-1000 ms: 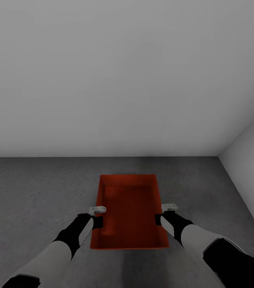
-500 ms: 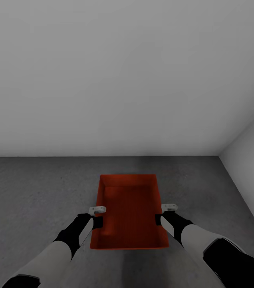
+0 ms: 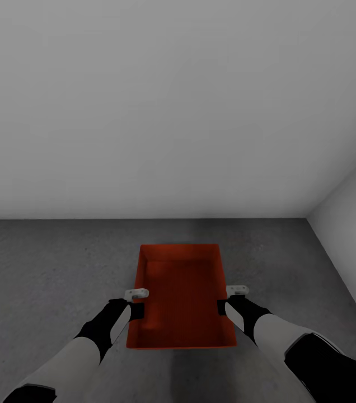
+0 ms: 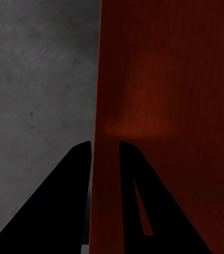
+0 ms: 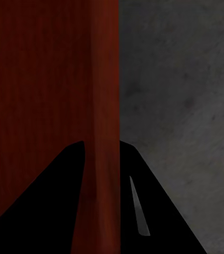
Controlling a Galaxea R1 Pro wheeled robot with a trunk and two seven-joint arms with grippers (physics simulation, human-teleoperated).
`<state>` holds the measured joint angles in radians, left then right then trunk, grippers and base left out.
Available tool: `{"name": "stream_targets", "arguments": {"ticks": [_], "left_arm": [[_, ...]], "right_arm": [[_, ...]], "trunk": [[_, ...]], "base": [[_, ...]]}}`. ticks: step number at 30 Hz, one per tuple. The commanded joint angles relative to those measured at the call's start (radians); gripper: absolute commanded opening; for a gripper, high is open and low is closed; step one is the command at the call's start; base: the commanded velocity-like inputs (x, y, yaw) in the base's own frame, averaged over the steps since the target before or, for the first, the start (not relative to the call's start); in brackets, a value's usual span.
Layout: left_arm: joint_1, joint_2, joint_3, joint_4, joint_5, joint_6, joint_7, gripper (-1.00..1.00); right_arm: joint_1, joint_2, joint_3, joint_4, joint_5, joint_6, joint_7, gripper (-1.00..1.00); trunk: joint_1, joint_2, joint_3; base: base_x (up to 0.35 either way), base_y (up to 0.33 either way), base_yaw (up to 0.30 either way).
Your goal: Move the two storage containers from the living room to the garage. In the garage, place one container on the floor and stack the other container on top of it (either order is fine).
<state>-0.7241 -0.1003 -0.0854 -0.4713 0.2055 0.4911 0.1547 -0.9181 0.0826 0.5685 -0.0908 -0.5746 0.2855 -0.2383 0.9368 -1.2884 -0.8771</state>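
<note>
Red-orange storage container (image 3: 181, 296) sat in the middle of the head view, between the two arms, with the dark grey speckled floor (image 3: 49, 263) around and under it. Its top was open and its walls were low and straight. Nothing lay inside it; only its bare red bottom showed, darker near the far wall. It could not be told from above whether the box rested on the floor or hung just over it.

The left gripper (image 3: 137, 302) held the left long wall of the box. In the left wrist view, the left gripper (image 4: 105, 151) had one black finger on the outside, by the grey floor (image 4: 38, 95), and the other finger (image 4: 130, 159) on the inside, and the thin red wall (image 4: 97, 106) ran between them, so it was clamped on that wall.

The right gripper (image 3: 226, 300) held the right long wall the same way. In the right wrist view, the right gripper (image 5: 101, 151) had the red wall (image 5: 104, 79) pinched between its two black fingers, with the floor (image 5: 180, 90) beside it.

Behind the box, a plain pale grey wall (image 3: 172, 112) rose from the floor, and a second pale wall (image 3: 351, 235) met it at a corner on the right
</note>
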Motion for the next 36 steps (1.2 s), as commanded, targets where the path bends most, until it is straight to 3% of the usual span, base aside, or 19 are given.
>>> {"name": "stream_targets", "arguments": {"ticks": [1, 7, 36], "left_arm": [[0.000, 0.002, -0.001, 0.000, 0.000, 0.007, 0.014, -1.00], [0.000, 0.002, -0.001, 0.000, 0.000, 0.007, 0.014, -1.00], [0.000, 0.002, -0.001, 0.000, 0.000, 0.007, 0.014, -1.00]], "right_arm": [[-0.001, -0.007, -0.018, -0.004, 0.022, 0.001, -0.009, -1.00], [-0.001, -0.007, -0.018, -0.004, 0.022, 0.001, -0.009, -1.00], [-0.001, -0.006, -0.018, -0.004, 0.022, 0.001, -0.009, -1.00]], "trunk": [[0.000, 0.000, -0.001], [0.023, -0.042, -0.019], [0.023, -0.042, -0.019]], "base": [[0.000, 0.000, 0.000], [0.000, 0.000, 0.000], [0.001, 0.000, 0.000]]}}
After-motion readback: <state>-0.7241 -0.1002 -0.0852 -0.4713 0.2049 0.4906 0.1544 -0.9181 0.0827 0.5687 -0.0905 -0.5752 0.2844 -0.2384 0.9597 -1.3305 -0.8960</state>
